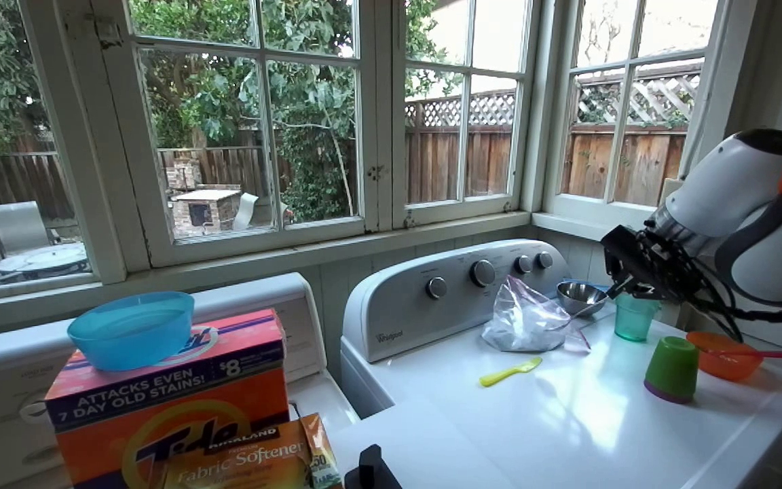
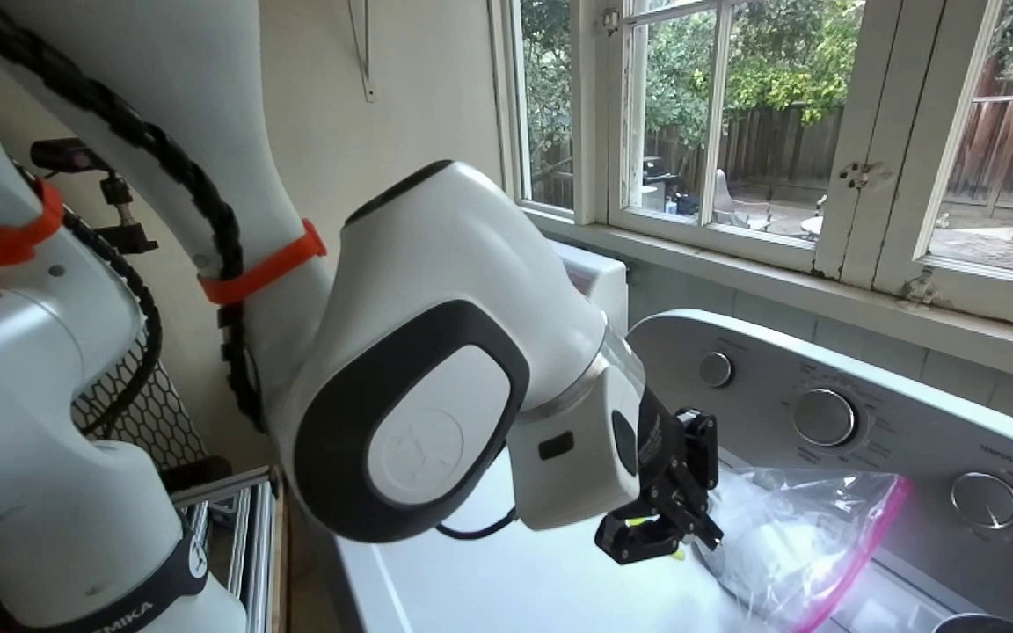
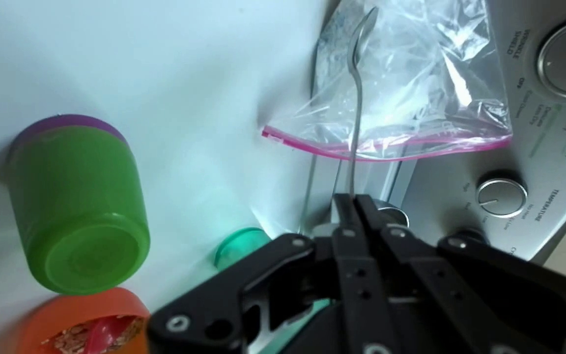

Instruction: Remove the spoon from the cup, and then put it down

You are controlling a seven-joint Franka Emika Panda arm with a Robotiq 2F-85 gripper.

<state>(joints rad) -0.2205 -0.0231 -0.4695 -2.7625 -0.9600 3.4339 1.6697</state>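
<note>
Over the white machine (image 1: 533, 424), the gripper (image 3: 353, 196) pinches the metal spoon (image 3: 358, 101), clear of the teal cup (image 1: 634, 322); taking out looks done; next, dodge the bag (image 3: 420, 88), go low, let go.

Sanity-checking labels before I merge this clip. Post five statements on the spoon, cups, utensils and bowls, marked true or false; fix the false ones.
1. The tool grips the metal spoon. True.
2. The metal spoon is inside a cup. False: the tool holds it outside the teal cup.
3. The yellow utensil lies on the white appliance top. True.
4. Every cup stands mouth up. False: the opaque green cup is upside down.
5. A pink utensil pokes out of the orange bowl. True.
</note>
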